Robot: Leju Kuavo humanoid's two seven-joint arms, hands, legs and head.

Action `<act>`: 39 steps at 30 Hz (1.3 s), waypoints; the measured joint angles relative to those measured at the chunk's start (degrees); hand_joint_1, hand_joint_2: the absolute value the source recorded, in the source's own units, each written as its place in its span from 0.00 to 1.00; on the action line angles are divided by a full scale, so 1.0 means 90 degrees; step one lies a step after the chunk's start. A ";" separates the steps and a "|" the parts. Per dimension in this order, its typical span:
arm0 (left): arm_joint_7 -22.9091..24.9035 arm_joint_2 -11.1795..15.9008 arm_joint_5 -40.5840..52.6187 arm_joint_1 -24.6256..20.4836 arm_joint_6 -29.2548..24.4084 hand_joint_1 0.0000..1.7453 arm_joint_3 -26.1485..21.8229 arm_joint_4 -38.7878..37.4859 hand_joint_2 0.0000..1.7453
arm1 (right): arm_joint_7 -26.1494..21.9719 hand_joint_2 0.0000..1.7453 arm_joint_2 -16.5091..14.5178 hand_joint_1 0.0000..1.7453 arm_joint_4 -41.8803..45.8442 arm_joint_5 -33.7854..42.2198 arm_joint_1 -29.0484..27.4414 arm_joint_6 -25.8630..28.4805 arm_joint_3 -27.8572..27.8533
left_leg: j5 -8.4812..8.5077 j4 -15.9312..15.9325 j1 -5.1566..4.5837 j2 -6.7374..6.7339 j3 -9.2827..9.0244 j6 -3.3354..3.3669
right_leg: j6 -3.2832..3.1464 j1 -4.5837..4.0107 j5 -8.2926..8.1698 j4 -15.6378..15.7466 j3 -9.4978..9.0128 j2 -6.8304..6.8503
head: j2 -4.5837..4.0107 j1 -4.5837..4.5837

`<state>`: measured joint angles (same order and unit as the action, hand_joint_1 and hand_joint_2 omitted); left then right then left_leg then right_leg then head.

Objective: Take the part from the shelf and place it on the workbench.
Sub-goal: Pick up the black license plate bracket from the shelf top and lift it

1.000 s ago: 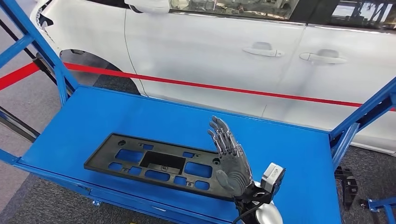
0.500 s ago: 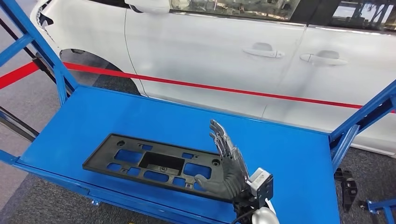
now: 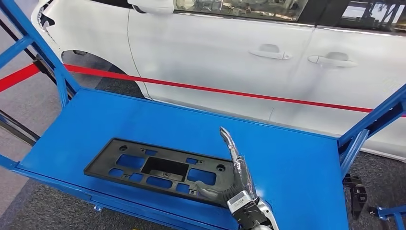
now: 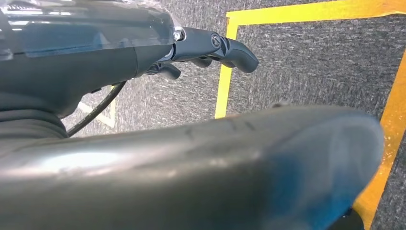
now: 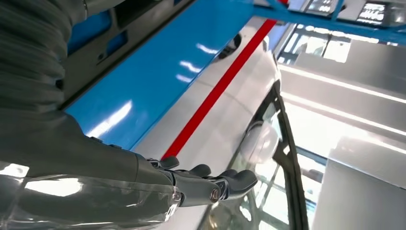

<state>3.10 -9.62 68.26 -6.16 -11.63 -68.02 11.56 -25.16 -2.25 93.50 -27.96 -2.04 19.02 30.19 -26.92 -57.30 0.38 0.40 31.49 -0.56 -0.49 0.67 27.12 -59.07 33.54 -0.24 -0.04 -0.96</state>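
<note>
The part [image 3: 158, 167] is a long flat black plastic frame with several cut-outs, lying near the front edge of the blue shelf [image 3: 287, 158]. My right hand [image 3: 237, 177] stands edge-on at the part's right end, fingers straight and pointing away from me. Its thumb [image 3: 207, 193] reaches over the part's near right corner, and nothing is gripped. In the right wrist view the fingers [image 5: 201, 184] stretch out beside the part [image 5: 103, 40] and the shelf [image 5: 158, 72]. My left hand [image 4: 210, 48] hangs over the floor, holding nothing.
A white car [image 3: 249, 57] with a red barrier tape in front of it stands just behind the shelf. Blue frame posts rise at the shelf's left [image 3: 43, 48] and right [image 3: 373, 117]. Grey carpet with yellow tape [image 4: 222, 72] lies under my left arm.
My right hand has turned from palm-facing to edge-on and dropped lower at the part's right end. Its thumb now reaches over the part's near corner. The part has not moved.
</note>
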 joint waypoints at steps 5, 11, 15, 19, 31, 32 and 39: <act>0.0000 0.0000 -0.0016 -0.0009 0.0002 0.00 0.0001 0.0000 0.00 | 0.0128 1.00 0.0025 0.00 -0.0013 -0.0614 -0.0018 0.0379 0.0173 | -0.0652 -0.1134 0.0042 -0.0010 0.0497 -0.0139 | -0.0156 0.0017 -0.0014 0.0064 -0.0048 0.0030 | 0.0000 -0.0010; -0.0002 0.0001 0.0016 -0.0004 0.0046 0.00 0.0004 -0.0001 0.00 | 0.0245 1.00 0.0050 0.00 -0.0066 -0.0903 -0.0021 0.0565 0.0281 | -0.0134 -0.0716 0.0028 -0.0011 0.0355 -0.0081 | -0.0153 -0.0013 0.0027 0.0045 -0.0101 0.0014 | 0.0000 -0.0008; -0.0035 0.0005 0.0021 -0.0018 0.0072 0.00 0.0007 0.0000 0.00 | 0.0350 1.00 0.0087 0.00 -0.0062 -0.1445 -0.0040 0.0816 0.0353 | 0.0026 -0.0034 -0.0023 -0.0006 0.0058 0.0032 | -0.0038 -0.0031 0.0029 0.0048 -0.0091 0.0012 | 0.0000 -0.0004; -0.0106 0.0005 0.0030 -0.0006 0.0099 0.00 0.0008 0.0000 0.00 | 0.0544 1.00 0.0192 0.00 -0.0044 -0.2070 -0.0068 0.1095 0.0414 | 0.0107 0.0084 0.0033 -0.0019 0.0018 0.0179 | 0.0087 -0.0019 0.0389 -0.0472 0.0132 0.0017 | 0.0000 0.0007; -0.0078 0.0005 0.0019 -0.0035 0.0163 0.00 0.0007 0.0000 0.00 | 0.1539 1.00 0.0497 0.00 0.0214 -0.3226 -0.0132 0.0627 0.0526 | 0.0012 -0.0016 -0.0014 0.0002 0.0030 0.0006 | -0.0022 -0.0003 0.0016 0.0027 -0.0050 -0.0001 | -0.0001 0.0002; -0.0078 0.0005 0.0019 -0.0038 0.0167 0.00 0.0007 0.0000 0.00 | 0.1563 1.00 0.0519 0.00 0.0236 -0.3266 -0.0146 0.0605 0.0529 | -0.0034 -0.0060 -0.0005 -0.0002 0.0044 -0.0028 | -0.0059 0.0003 0.0006 0.0047 -0.0060 0.0001 | 0.0000 0.0001; -0.0078 0.0005 0.0017 -0.0026 0.0172 0.00 0.0007 0.0000 0.00 | 0.1601 1.00 0.0692 0.00 0.0278 -0.3341 -0.0282 0.0605 0.0549 | -0.0711 -0.1736 0.0037 -0.0011 0.0802 -0.0144 | -0.0168 0.0004 0.0009 0.0061 -0.0081 0.0030 | 0.0000 -0.0013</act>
<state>2.40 -9.57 68.41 -6.39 -10.08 -67.95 11.56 -10.75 3.98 96.01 -58.02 -4.58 24.46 35.13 -33.32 -72.93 0.71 0.30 38.71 -1.86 -2.00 0.71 27.21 -58.52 32.81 0.03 -0.04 -1.07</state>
